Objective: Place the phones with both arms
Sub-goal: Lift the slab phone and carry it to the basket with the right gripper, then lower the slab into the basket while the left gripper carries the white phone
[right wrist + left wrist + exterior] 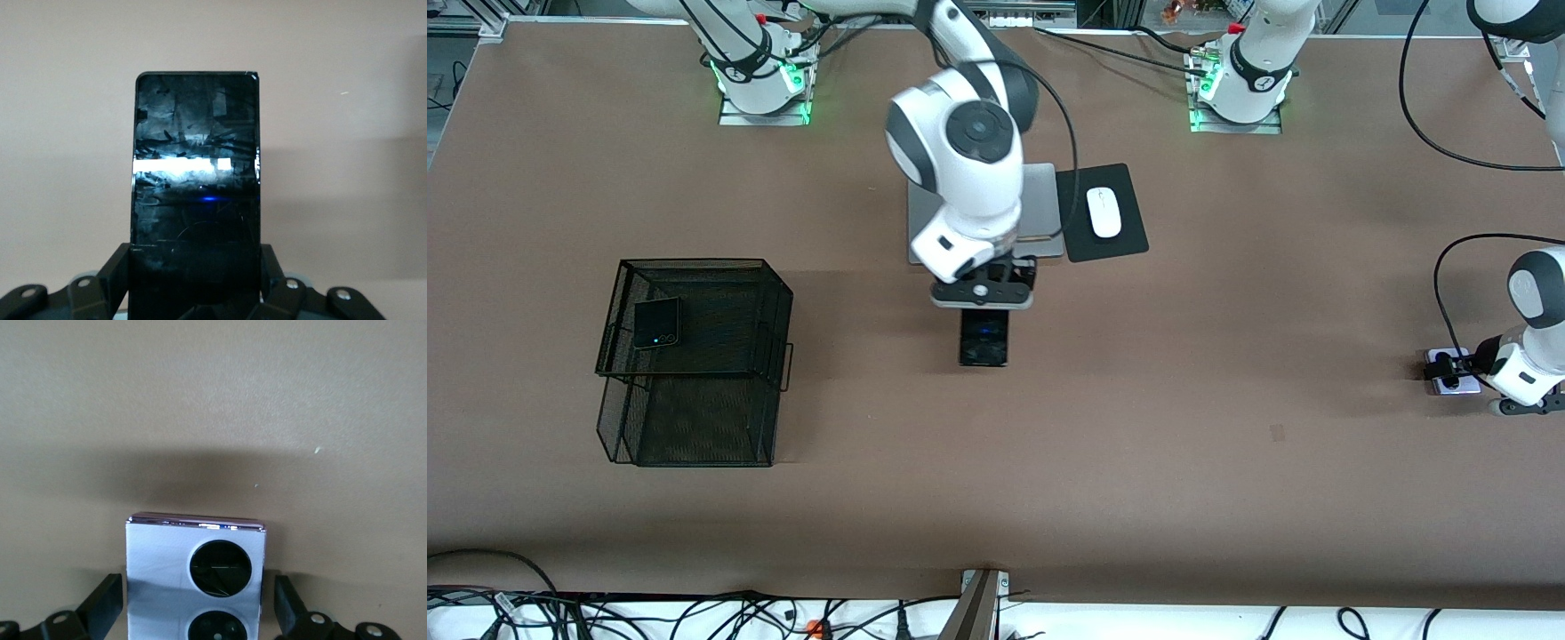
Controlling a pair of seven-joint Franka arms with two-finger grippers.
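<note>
Below, brown table [1138, 427]: right pincer [983, 307] grips slab phone [983, 340]; left pincer [1449, 372] open.

You get bright, even overhead light with soft shadows under the arms. White glare streaks the slab phone [196, 193]; nothing looks blurred.
</note>
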